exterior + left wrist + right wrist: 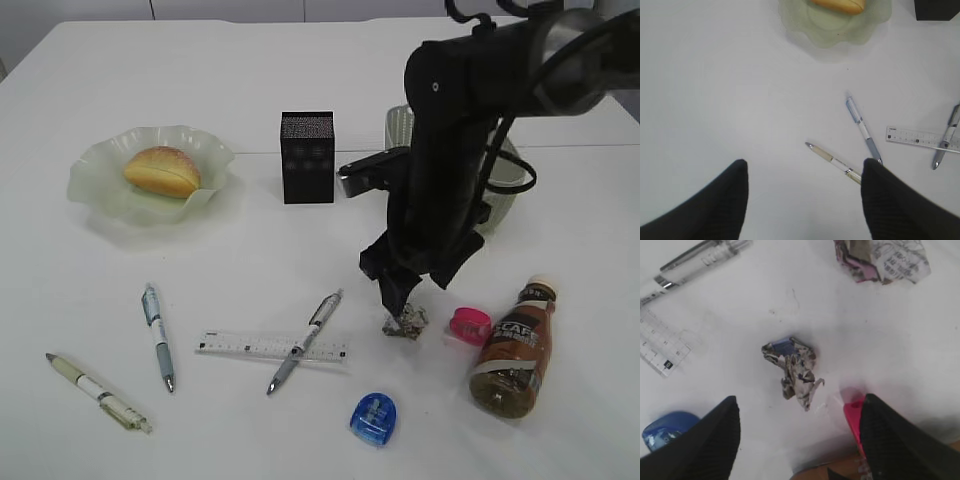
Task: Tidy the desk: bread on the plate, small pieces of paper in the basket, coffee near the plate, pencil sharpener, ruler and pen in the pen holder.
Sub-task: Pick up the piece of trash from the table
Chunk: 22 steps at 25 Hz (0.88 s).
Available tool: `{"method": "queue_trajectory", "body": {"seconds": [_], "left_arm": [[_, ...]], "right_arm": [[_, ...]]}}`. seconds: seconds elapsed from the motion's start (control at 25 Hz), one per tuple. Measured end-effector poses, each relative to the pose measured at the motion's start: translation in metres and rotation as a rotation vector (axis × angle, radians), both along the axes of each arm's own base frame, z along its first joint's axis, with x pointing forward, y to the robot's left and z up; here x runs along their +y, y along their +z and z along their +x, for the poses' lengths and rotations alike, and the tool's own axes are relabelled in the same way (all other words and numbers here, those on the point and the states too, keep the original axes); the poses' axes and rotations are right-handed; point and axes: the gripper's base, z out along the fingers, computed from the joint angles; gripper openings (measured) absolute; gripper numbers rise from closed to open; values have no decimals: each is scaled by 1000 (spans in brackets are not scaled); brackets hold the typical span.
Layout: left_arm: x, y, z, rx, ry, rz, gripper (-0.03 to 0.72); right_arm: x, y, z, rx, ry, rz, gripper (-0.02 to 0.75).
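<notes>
bread sits on the plate; paper scrap, pens, ruler, sharpeners, probably coffee remain; both grippers open, empty.

I see my right gripper poised just above a crumpled paper scrap, jaws apart. Right of the scrap lies a pink sharpener, then the coffee; a blue sharpener sits below-left.

pink sharpener crowding paper scrap
</notes>
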Motion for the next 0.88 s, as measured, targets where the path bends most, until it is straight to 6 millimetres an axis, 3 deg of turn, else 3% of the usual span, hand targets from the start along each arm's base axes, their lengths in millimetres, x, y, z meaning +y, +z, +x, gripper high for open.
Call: {"method": "queue_trajectory", "body": {"seconds": [0.2, 0.88], "left_arm": [[0, 0, 0, 0, 0, 0, 506], [0, 0, 0, 0, 0, 0, 506]], "right_arm": [[6, -18, 2, 22, 1, 5, 574], [9, -47, 5, 58, 4, -16, 574]]}}
